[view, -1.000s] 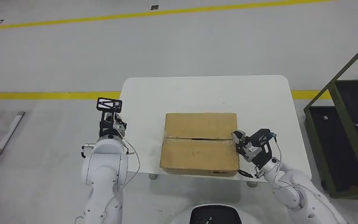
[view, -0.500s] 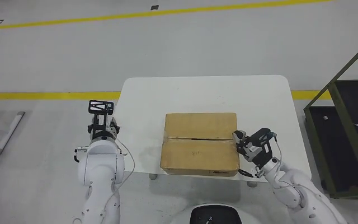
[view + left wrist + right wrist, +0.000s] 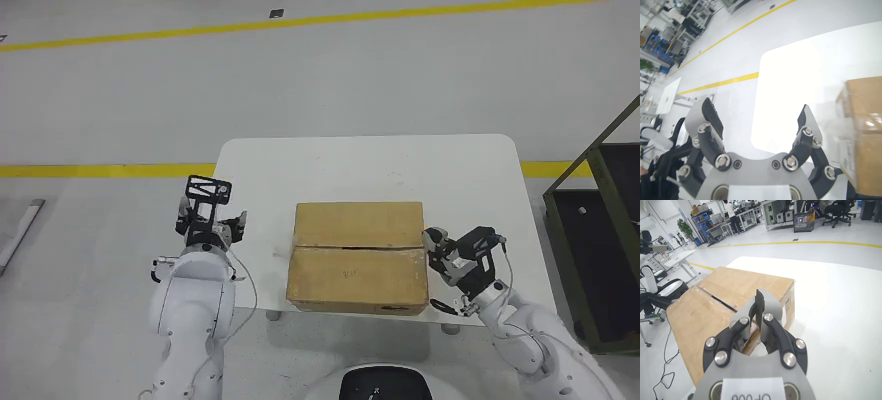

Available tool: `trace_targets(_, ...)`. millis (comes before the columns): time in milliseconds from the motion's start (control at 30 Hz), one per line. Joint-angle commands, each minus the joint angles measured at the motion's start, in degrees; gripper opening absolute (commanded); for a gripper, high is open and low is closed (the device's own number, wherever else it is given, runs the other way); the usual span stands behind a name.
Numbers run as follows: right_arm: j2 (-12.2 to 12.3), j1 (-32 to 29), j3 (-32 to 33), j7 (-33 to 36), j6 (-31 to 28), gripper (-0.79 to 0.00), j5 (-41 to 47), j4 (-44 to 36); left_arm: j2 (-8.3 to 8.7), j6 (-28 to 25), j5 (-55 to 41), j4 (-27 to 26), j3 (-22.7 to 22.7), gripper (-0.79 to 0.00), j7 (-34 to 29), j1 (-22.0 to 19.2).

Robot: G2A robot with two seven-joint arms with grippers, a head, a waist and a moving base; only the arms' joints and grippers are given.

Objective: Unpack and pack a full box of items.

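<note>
Nearest the robot, the right end effector (image 3: 433,239) (image 3: 759,295) has its two fingers pressed together on nothing, just beside the right end of the brown cardboard box (image 3: 358,258) (image 3: 715,298) (image 3: 866,113). The left end effector (image 3: 209,184) (image 3: 758,108) is spread wide and empty at the left edge of the white, round-cornered counter (image 3: 370,170) (image 3: 829,294) (image 3: 791,75). The box lies flat by the counter's near edge, its two top flaps shut along a middle seam, and farther off a yellow painted line (image 3: 300,20) crosses the pale grey floor (image 3: 300,80).
</note>
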Motion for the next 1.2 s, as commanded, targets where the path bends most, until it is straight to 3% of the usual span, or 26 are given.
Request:
trace_targets(0, 0.12, -1.1, 1.28, -0.74, 0.51, -0.785, 0.08, -1.52, -0.4, -2.43, -2.01, 0.03, 6.17, 0.0, -0.02, -0.65)
trace_targets(200, 0.47, -4.6, 5.68, -2.18, 2.17, -0.785, 1.35, -4.75, -2.16, -3.0, -9.99, 2.92, 19.79, 0.0, -0.24, -4.11)
trace_targets(233, 0.55, -5.17, 6.58, -2.26, 2.4, -0.785, 1.44, -5.04, -2.37, -5.33, -10.48, 3.61, 22.27, 0.0, -0.72, -5.19)
trace_targets(500, 1.11, -9.26, 12.4, -2.7, 1.76, -0.785, 1.82, -3.85, -4.65, -6.1, -16.16, 11.38, 33.07, 0.0, -2.16, -11.2)
trace_targets(767, 1.38, -11.7, 15.35, -2.8, 0.35, -0.785, 2.55, -3.1, -5.39, -7.04, -11.59, 18.63, 34.92, 0.0, -1.54, -15.25)
trace_targets(867, 1.35, -12.03, 15.26, -2.8, 0.42, -0.785, 2.74, -3.33, -5.15, -10.08, -7.77, 21.04, 34.73, 0.0, -2.84, -16.36)
trace_targets(1000, 1.24, -12.14, 14.25, -2.98, 0.65, -0.785, 2.54, -3.59, -5.07, -14.53, -9.63, 22.8, 33.72, 0.0, -4.81, -17.07)
trace_targets(1167, 1.15, -12.33, 13.4, -3.31, 0.74, -0.785, 2.07, -3.86, -5.01, -16.46, -6.87, 23.71, 33.84, 0.0, -6.72, -17.79)
